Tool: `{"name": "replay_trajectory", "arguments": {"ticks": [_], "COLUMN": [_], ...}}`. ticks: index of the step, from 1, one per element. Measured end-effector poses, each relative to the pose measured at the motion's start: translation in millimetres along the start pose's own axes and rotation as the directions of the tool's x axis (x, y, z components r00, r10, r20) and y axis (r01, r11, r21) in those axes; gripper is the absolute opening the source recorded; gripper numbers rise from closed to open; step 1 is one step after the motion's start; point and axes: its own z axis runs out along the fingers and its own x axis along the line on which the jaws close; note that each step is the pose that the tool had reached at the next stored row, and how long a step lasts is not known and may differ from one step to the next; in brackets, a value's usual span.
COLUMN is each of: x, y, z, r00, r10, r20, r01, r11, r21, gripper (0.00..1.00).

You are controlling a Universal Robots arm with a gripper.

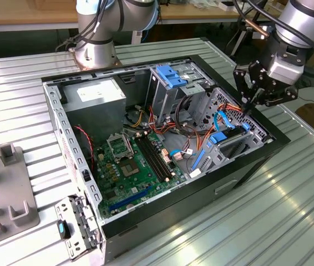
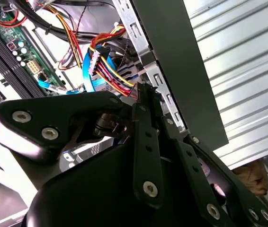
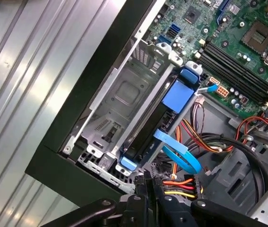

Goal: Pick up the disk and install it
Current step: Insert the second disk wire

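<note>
The gripper (image 1: 249,105), fingers pressed together on something thin, hangs over the case's (image 1: 246,166) edge; the disk (image 3: 150,125) sits upright in its bay just below. Cables (image 3: 179,158) beside it could snag.

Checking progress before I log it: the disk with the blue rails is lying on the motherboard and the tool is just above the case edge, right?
Not quite. The disk sits in the drive cage by the case wall, not on the motherboard, as the first wrist view shows. The tool is just above the case edge, in the exterior view.
</note>
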Motion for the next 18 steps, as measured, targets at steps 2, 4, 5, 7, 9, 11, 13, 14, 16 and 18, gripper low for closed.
{"name": "replay_trajectory", "arguments": {"ticks": [2,4,5,7,9,11,13,14,16,18], "x": [-1.0,-2.0,-2.3,-2.7,-2.8,-3.0,-3.1,-3.2,-3.3,-3.4], "y": [1.6,3.0,3.5,4.1,4.3,4.7,4.9,5.0,5.2,5.4], "z": [0.5,0.8,1.0,1.5,1.8,2.4,2.9,3.2,3.9,4.9], "r00": [0.9999,0.9994,0.9984,0.9952,0.9928,0.9871,0.9813,0.979,0.9681,0.9551], "r10": [0.015,0.035,0.056,0.098,0.119,0.159,0.191,0.203,0.249,0.295], "r20": [-0.0015,-0.0038,-0.0059,-0.0102,-0.0124,-0.0167,-0.0202,-0.0213,-0.0264,-0.0315], "r01": [-0.015,-0.036,-0.056,-0.098,-0.119,-0.159,-0.191,-0.203,-0.249,-0.295], "r11": [0.9999,0.9994,0.9984,0.9952,0.9929,0.9872,0.9815,0.9792,0.9684,0.9555], "r21": [-0.0005,-0.0013,-0.0019,-0.0031,-0.0036,-0.0044,-0.005,-0.0052,-0.0057,-0.006], "gripper": [0.16,0.16,0.16,0.16,0.16,0.16,0.16,0.16,0.16,0.16]}}
